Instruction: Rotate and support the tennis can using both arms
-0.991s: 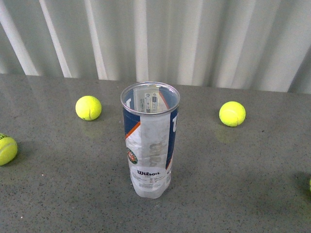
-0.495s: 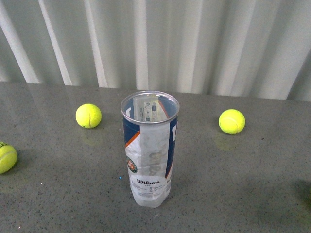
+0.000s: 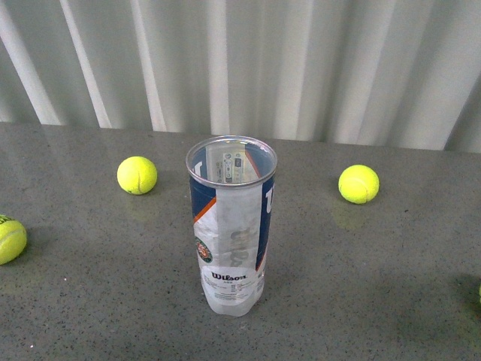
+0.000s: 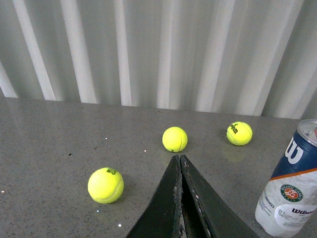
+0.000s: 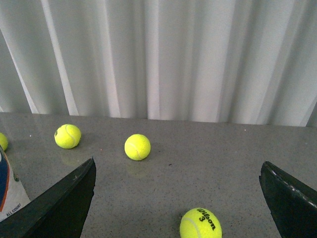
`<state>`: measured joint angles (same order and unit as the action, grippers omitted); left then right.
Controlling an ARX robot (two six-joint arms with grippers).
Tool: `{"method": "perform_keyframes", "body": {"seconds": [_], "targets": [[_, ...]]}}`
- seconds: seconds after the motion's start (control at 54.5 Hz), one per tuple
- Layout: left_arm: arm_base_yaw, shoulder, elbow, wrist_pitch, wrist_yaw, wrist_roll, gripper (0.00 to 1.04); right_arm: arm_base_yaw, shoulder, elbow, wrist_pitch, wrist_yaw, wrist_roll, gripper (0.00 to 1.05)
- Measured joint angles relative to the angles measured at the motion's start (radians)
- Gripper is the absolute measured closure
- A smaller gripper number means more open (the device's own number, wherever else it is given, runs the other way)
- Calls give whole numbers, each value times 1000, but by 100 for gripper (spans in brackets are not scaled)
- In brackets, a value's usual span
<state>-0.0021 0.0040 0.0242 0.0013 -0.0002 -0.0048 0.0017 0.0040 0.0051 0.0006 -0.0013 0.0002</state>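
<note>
the clear plastic tennis can with navy wilson label (image 3: pixel 231 226) stands upright and open-topped on the grey speckled tabletop (image 3: pixel 361 271). the left tool (image 4: pixel 180 159) has its jaws pressed together, empty. the right tool (image 5: pixel 178 191) gapes wide, holding nothing.

In the left wrist view, the tennis can (image 4: pixel 292 186) is cut off by the picture's edge. In the front view, a tennis ball (image 3: pixel 10 238) is cropped, and small label print cannot be read.

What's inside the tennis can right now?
No balls show inside the tennis can. In the front view it stands upright with no lid, and through the open mouth only the inside of the label shows. The very bottom is blurred by the plastic, so I can't confirm that part.
</note>
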Motion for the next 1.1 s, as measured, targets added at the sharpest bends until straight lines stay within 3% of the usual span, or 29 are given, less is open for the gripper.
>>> {"method": "perform_keyframes", "body": {"seconds": [0.073,0.257,0.532,1.101], "targets": [[0,0,0,0,0,0,97,0,0,0,0,0,0,7],[0,0,0,-1,0,0,51,0,0,0,0,0,0,7],[0,0,0,-1,0,0,7,0,0,0,0,0,0,7],[0,0,0,-1,0,0,7,0,0,0,0,0,0,7]]}}
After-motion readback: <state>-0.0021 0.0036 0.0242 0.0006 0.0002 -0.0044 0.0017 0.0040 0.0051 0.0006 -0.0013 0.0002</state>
